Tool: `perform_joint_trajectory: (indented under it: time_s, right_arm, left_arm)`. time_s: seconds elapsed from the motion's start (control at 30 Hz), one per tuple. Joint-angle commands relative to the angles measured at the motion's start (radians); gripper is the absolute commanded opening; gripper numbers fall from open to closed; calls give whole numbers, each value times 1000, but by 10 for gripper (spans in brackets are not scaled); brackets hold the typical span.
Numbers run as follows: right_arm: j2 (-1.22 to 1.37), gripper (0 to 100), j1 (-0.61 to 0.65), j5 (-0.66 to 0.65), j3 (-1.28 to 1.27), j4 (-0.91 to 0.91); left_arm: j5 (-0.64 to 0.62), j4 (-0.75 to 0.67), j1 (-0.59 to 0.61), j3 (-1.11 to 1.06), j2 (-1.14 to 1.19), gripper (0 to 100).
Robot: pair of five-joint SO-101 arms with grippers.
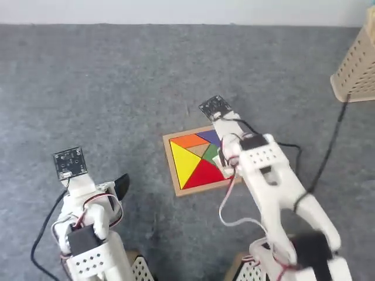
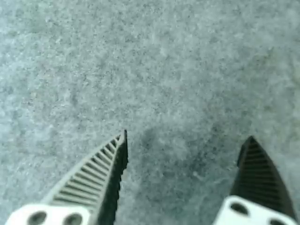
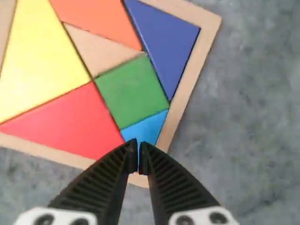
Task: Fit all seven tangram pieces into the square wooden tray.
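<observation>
A grey felt-like covering (image 1: pixel 117 88) spreads over the whole surface. A pale wall (image 1: pixel 176 10) runs along its far edge. A perforated beige box (image 1: pixel 357 64) stands at the far right.

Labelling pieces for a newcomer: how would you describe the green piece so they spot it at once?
The square wooden tray lies on the grey carpet. Inside, close to the right hand, sits the green piece: the only square, between a tan triangle and a light-blue piece.
</observation>
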State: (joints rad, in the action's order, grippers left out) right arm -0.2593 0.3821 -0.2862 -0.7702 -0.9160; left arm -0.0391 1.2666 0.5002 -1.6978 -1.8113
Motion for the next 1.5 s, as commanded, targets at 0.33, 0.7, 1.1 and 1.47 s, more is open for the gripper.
perform_joint_trajectory:
  time_s: [0.33, 0.7, 1.1, 1.47]
  right_arm:
    - [-556, 7, -36, 3, -420, 13]
    - [-842, 9, -323, 3, -632, 22]
    - [-1245, 9, -417, 11, -867, -1]
    - [-1537, 9, -420, 3, -914, -199]
  left_arm:
    - [2, -2, -2, 13, -12, 354]
    - [2, -2, -2, 13, -12, 354]
    - [2, -2, -2, 13, -12, 354]
    - [2, -2, -2, 13, -12, 354]
